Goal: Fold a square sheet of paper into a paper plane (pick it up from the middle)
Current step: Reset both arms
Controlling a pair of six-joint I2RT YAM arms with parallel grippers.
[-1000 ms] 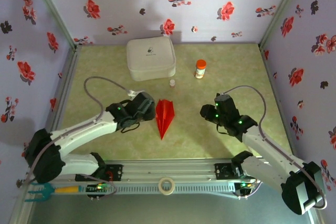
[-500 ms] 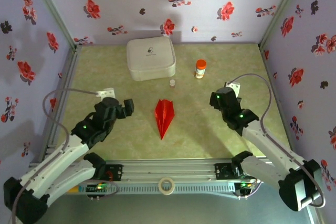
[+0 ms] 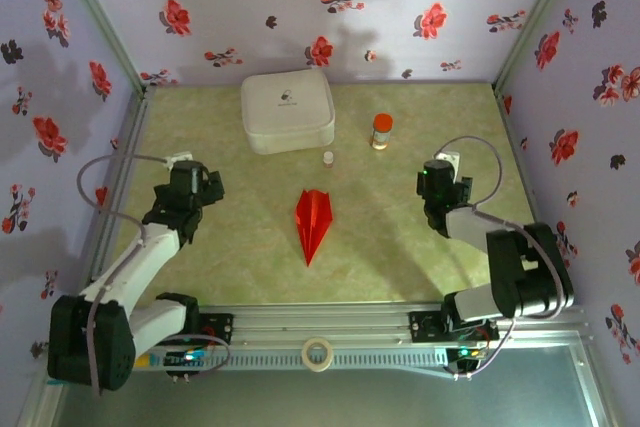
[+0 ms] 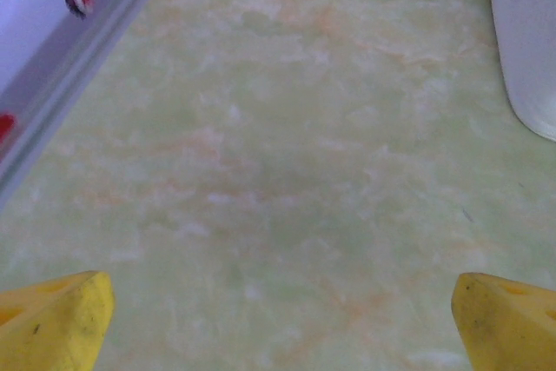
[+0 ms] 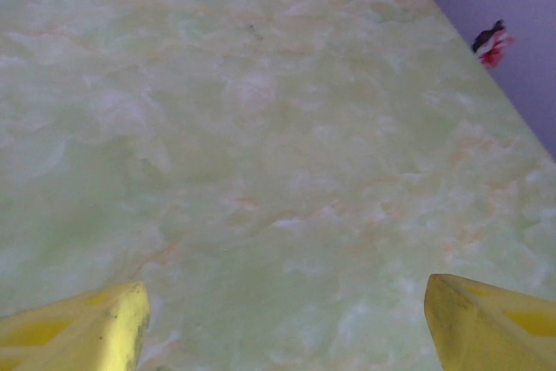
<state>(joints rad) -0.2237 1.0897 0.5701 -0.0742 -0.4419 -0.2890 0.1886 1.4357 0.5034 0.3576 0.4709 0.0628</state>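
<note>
The red paper lies folded into a narrow pointed paper plane point(image 3: 313, 222) in the middle of the table, its tip towards the near edge, with nothing touching it. My left gripper point(image 3: 192, 172) stands well to its left, away from the paper. In the left wrist view the left gripper point(image 4: 282, 327) is open, one yellow fingertip point(image 4: 54, 319) in each bottom corner and bare table between. My right gripper point(image 3: 436, 173) stands well to the plane's right. The right wrist view has the right gripper point(image 5: 287, 323) open too, its yellow fingertips point(image 5: 491, 319) wide apart over bare table.
A white rounded case point(image 3: 287, 110) sits at the back, its edge point(image 4: 530, 41) in the left wrist view. An orange-capped bottle point(image 3: 381, 131) and a tiny vial point(image 3: 328, 158) stand behind the plane. Flowered walls close three sides. A tape roll point(image 3: 318, 353) lies on the front rail.
Both arms have pulled back from beside the plane towards the side walls, and both grippers have opened wide. The plane has stayed where it was.
</note>
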